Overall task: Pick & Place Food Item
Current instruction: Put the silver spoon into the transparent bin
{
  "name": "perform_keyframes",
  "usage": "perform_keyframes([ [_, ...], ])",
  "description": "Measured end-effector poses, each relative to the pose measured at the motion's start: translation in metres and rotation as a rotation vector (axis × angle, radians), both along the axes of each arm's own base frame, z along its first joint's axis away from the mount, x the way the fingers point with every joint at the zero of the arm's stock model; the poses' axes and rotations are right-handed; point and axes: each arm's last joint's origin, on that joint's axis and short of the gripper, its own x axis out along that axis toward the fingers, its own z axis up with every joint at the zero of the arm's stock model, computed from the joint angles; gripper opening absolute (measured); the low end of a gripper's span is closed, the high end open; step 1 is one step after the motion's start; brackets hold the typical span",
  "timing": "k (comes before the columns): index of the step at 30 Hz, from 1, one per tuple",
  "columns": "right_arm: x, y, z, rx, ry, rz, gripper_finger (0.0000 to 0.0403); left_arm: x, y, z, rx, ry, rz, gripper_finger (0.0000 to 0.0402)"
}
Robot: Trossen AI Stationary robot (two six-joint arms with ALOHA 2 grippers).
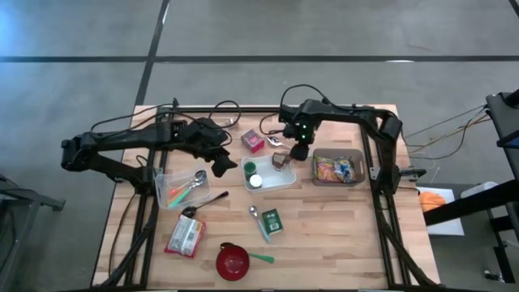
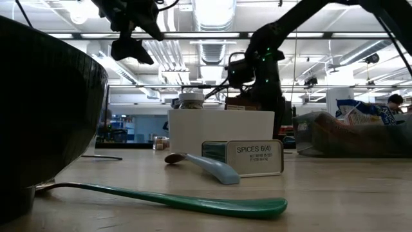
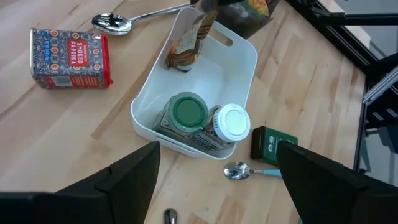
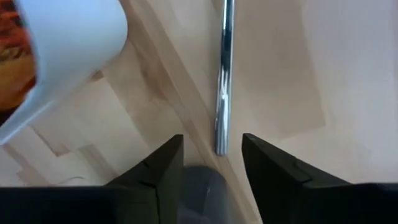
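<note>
The right pincer [image 1: 298, 152], just above centre of the overhead frame, has its jaws narrowed at the end of a metal spoon handle, just outside the right end of the white rectangular plastic tray [image 1: 285, 182]; they do not grip the brown crinkled food packet [image 3: 186, 45] standing in the tray. To do this well it should lift straight up, clear of the tray wall. The left pincer [image 1: 220, 162] hovers spread apart at the tray's left.

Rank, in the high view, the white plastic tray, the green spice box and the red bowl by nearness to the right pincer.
1. White plastic tray, just below-left of the right pincer.
2. Green spice box, farther down the table.
3. Red bowl, at the near edge.
</note>
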Motion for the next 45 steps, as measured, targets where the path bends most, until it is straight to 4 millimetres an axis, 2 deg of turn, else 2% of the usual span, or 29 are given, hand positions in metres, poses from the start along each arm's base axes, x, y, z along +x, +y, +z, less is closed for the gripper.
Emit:
perform_keyframes([
  [7,0.006,-0.002,-0.019,0.008,0.029,0.004,0.0114,0.0,-0.001,0.0,-0.005,0.004,0.002,0.0326],
  [13,0.01,-0.004,-0.019,-0.015,-0.01,-0.008,0.008,0.0,-0.002,0.0,-0.005,0.004,-0.003,0.0326],
  [19,0.009,-0.002,-0.005,-0.04,-0.056,-0.004,0.0058,0.0,-0.002,0.0,-0.005,0.004,-0.003,0.0326],
  [26,0.013,-0.003,0.023,-0.09,-0.24,-0.018,0.0056,0.0,-0.002,0.0,-0.005,0.004,-0.003,0.0326],
  [31,0.013,-0.003,0.033,-0.107,-0.293,-0.022,0.0056,0.0,-0.002,0.0,-0.006,0.004,-0.003,0.0326],
  [37,0.008,-0.014,0.03,-0.107,-0.285,-0.06,0.0056,0.0,-0.002,0.0,-0.011,0.005,0.003,0.0326],
  [45,-0.007,-0.021,0.006,-0.069,-0.208,-0.13,0.0056,0.0,-0.002,-0.001,-0.029,0.011,0.017,0.0326],
])
